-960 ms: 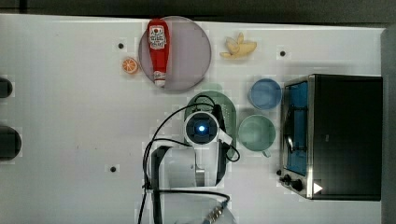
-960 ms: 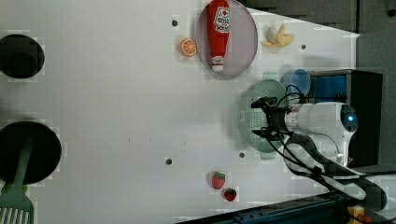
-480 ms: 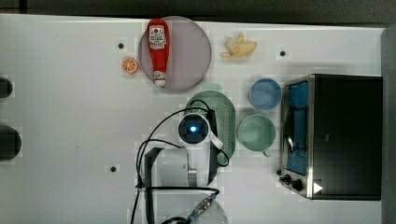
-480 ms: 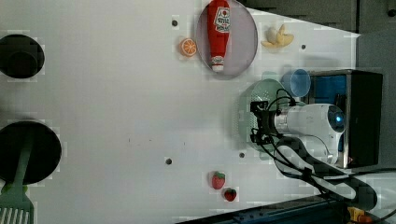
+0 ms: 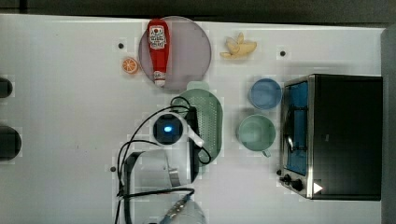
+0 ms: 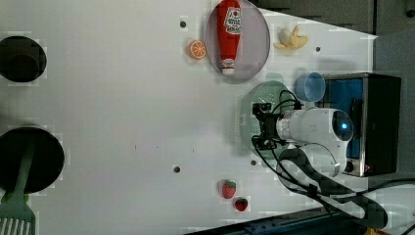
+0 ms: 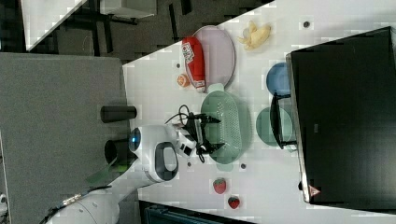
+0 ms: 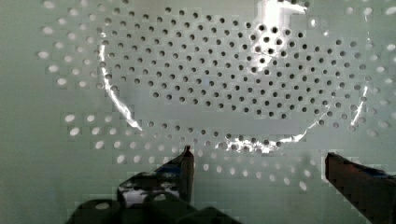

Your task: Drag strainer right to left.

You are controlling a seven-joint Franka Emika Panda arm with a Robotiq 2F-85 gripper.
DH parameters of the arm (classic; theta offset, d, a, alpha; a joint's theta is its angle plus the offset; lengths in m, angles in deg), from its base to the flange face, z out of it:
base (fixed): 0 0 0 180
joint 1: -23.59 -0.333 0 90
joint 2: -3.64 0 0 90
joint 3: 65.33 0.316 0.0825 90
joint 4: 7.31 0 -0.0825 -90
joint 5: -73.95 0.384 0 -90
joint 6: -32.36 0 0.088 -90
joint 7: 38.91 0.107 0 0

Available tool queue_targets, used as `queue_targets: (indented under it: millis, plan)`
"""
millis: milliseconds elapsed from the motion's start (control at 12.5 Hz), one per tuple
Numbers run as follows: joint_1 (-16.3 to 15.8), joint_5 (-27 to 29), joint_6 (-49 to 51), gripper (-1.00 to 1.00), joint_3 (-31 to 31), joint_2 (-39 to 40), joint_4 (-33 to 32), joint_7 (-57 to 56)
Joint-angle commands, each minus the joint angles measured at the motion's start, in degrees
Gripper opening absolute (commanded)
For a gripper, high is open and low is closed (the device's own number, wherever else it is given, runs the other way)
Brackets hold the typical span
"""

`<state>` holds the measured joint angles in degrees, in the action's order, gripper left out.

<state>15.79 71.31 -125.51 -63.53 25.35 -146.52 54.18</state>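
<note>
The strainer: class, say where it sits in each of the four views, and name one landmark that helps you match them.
Top view: strainer at centre, right of the arm, below the plate.
Left view: right of centre, below the plate, partly behind the gripper.
Right view: centre, beside the open fingers.
Wrist view: its holed floor lies beyond the fingers.
Shared landmark: the red ketchup bottle on the plate.

Open ground: bare white surface [image 5: 70,116] spreads wide toward the top view's left of the strainer [image 5: 208,121].
Upper barrier: grey-lilac plate [image 5: 187,51] bearing a ketchup bottle [image 5: 158,46] sits just beside the strainer's rim; an orange slice [image 5: 130,65] lies nearby.
Right barrier: green cup [image 5: 255,132], blue cup [image 5: 265,93] and toaster oven [image 5: 341,135] crowd the top view's right.
Far edge: dark round objects [image 5: 7,142].
</note>
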Motion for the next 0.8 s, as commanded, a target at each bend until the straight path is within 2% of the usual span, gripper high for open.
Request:
queue_targets:
  millis: [80, 400, 800]
  plan:
    - [-5.3, 1.3, 0.3, 1.0, 2.5, -0.8, 0.2, 9.7]
    - [-9.1, 1.3, 0.5, 1.0, 3.1, 0.7, 2.0, 16.2]
    - [-13.1, 1.7, 1.3, 1.0, 3.2, 4.7, 7.7, 19.7]
